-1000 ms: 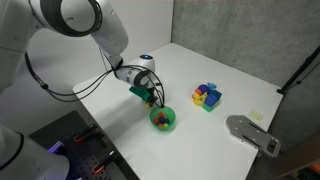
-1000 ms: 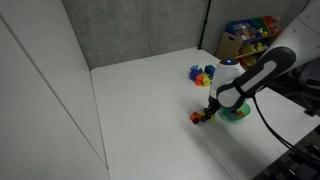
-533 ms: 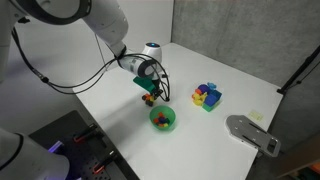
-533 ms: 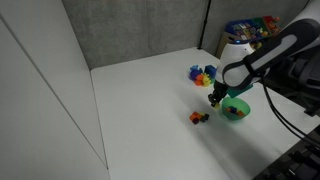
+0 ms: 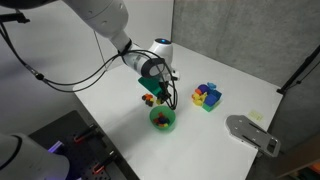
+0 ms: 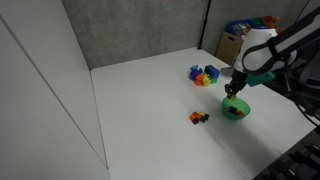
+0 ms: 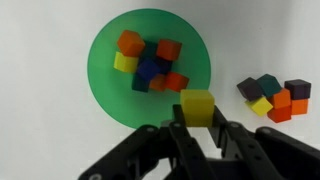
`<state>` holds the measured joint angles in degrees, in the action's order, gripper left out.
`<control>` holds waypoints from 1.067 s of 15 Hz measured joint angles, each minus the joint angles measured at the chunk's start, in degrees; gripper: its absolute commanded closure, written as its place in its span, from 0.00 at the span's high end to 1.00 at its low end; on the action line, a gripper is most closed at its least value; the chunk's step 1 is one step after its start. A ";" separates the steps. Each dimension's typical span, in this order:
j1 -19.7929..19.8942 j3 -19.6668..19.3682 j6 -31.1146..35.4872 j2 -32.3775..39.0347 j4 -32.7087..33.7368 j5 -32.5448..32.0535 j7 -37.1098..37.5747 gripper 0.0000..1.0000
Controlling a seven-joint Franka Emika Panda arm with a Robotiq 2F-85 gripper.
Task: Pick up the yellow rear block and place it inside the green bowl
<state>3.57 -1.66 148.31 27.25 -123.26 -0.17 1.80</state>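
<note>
My gripper (image 7: pixel 199 128) is shut on the yellow rear block (image 7: pixel 198 104), a tiny yellow cube. In the wrist view the cube hangs over the near rim of the green bowl (image 7: pixel 100 80), which holds several tiny red, orange, yellow and dark blocks. In both exterior views the gripper (image 5: pixel 163 92) (image 6: pixel 235 90) hovers just above the bowl (image 5: pixel 172 125) (image 6: pixel 241 112). The held cube is visible there as a small yellow spot.
A cluster of tiny loose blocks (image 7: pixel 272 95) (image 5: pixel 148 99) (image 6: pixel 198 117) lies on the white table beside the bowl. A pile of bigger coloured blocks (image 5: pixel 207 96) (image 6: pixel 203 75) sits farther back. A grey device (image 5: pixel 250 133) lies near one table edge.
The gripper has risen from the cluster of tiny blocks with the yellow cube in it and moved sideways over the green bowl.
</note>
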 measured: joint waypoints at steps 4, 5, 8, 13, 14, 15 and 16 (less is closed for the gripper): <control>1.31 -1.65 0.02 -0.77 -2.65 0.00 -0.13 0.45; 1.46 -1.93 0.03 -0.69 -3.13 0.00 -0.13 0.55; 1.87 -2.11 0.03 -0.53 -4.10 0.00 -0.14 0.78; 2.14 -1.82 -1.19 -1.30 -4.40 0.72 -1.95 1.00; 2.30 -1.51 -2.47 -2.11 -4.42 1.37 -2.97 1.00; 2.50 -1.13 -4.05 -3.10 -4.46 2.09 -4.14 1.00; 2.64 -0.82 -6.08 -4.36 -4.52 2.72 -5.36 1.00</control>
<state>6.22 -2.48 142.24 22.89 -127.77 2.54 -3.56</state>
